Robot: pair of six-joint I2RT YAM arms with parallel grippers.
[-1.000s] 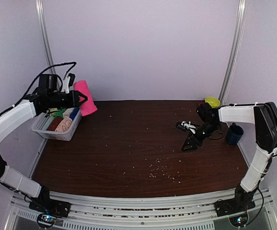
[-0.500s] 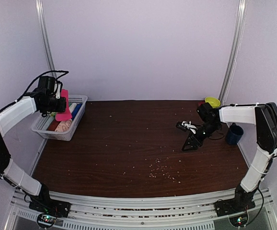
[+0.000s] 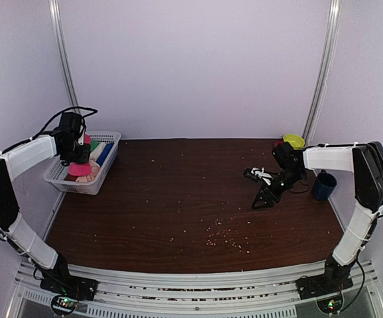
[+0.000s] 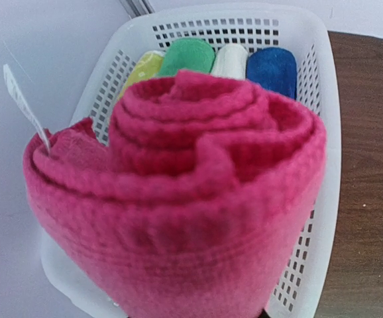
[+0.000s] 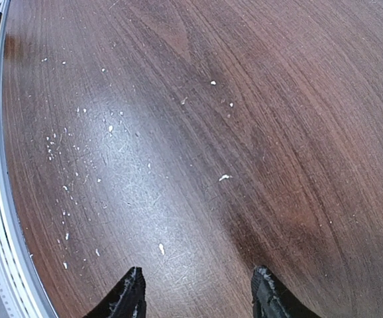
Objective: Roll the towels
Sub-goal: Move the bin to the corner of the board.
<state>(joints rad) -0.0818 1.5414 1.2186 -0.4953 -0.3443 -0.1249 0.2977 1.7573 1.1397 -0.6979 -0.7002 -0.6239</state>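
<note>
Locate the left hand (image 3: 77, 159) at the far left corner of the bench (image 3: 178, 199), directly over the white mesh basket (image 3: 109, 150). This hand grasps the hot pink towel (image 3: 79, 169), which is rolled into a thick spiral. In the left wrist view the roll (image 4: 178, 199) fills most of the frame and hides the fingers, so confirm the grip from the roll's position: it hangs close under the wrist, with the basket rim (image 4: 325, 99) visible behind and below it. Note the four rolled towels standing side by side along the basket's far wall: a yellow-green towel (image 4: 142, 66), a green towel (image 4: 188, 56), a cream towel (image 4: 230, 58) and a blue towel (image 4: 272, 66). The pink roll sits in front of this row. Locate the right hand (image 3: 266, 197) at the right side of the bench, low over the surface and well apart from the basket. It is released: its two fingertips (image 5: 128, 291) stand apart with only bare wood (image 5: 244, 132) between them. White crumbs (image 3: 224, 238) lie scattered across the bench. A yellow-green bowl (image 3: 293, 140) and a dark blue cup (image 3: 324, 185) stand near the right edge.
</note>
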